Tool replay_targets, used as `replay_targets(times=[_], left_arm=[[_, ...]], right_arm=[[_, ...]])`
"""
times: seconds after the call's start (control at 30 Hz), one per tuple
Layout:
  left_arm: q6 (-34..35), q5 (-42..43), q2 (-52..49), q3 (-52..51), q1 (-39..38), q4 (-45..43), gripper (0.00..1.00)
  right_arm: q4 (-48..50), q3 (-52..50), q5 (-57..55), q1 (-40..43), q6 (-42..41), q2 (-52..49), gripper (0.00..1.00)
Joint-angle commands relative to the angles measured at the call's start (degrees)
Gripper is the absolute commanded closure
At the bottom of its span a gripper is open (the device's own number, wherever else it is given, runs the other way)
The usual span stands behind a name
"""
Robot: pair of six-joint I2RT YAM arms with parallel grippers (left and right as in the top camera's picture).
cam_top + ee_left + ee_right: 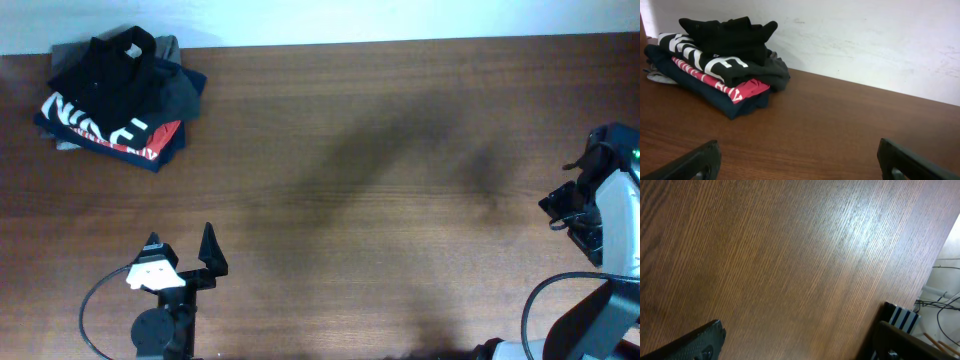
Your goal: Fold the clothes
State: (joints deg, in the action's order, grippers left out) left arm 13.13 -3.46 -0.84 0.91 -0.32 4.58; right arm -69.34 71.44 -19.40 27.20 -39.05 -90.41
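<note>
Black top [108, 62] sits folded on the garment stack [120, 135] at the table's [380, 150] far-left corner; folding looks done, nothing obviously left. Left gripper [181, 243] and right gripper [797, 340] both gape wide, empty, well apart from it.

Black top [112, 58] atop clothing stack [110, 132]

Black arms [160, 325] — white wrist housings [152, 272], looping black cables [88, 300], tapered black fingers [211, 252].
</note>
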Motion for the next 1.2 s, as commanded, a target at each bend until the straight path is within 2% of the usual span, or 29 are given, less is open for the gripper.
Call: replay_targets(times=[0.0, 0.13, 0.3, 0.47, 0.67, 0.83, 1.17], left_arm=[[0.13, 0.02, 0.48, -0.37, -0.28, -0.02, 0.01], [0.13, 0.00, 0.50, -0.37, -0.28, -0.02, 0.01], [0.13, 0.00, 0.48, -0.37, -0.28, -0.02, 0.00], [0.13, 0.02, 0.48, -0.37, -0.28, -0.02, 0.01], [0.13, 0.02, 0.48, -0.37, -0.28, -0.02, 0.01], [0.13, 0.00, 0.50, -0.37, -0.28, -0.02, 0.01], [0.13, 0.02, 0.48, -0.37, -0.28, -0.02, 0.01]], right_arm=[[-0.02, 0.83, -0.50, 0.17, -0.85, 2.45, 0.01], [-0.02, 0.83, -0.50, 0.17, -0.87, 7.65, 0.01], [0.90, -0.02, 0.39, -0.79, -0.87, 20.57, 0.01], [9.11, -4.22, 2.86, -6.67, -0.87, 34.62, 0.01], [20.00, -14.62, 2.89, -17.03, -0.85, 53.83, 0.01], [28.24, -29.42, 2.67, -22.82, -0.39, 72.28, 0.01], [42.88, -50.51, 3.91, -29.35, -0.42, 90.36, 0.01]])
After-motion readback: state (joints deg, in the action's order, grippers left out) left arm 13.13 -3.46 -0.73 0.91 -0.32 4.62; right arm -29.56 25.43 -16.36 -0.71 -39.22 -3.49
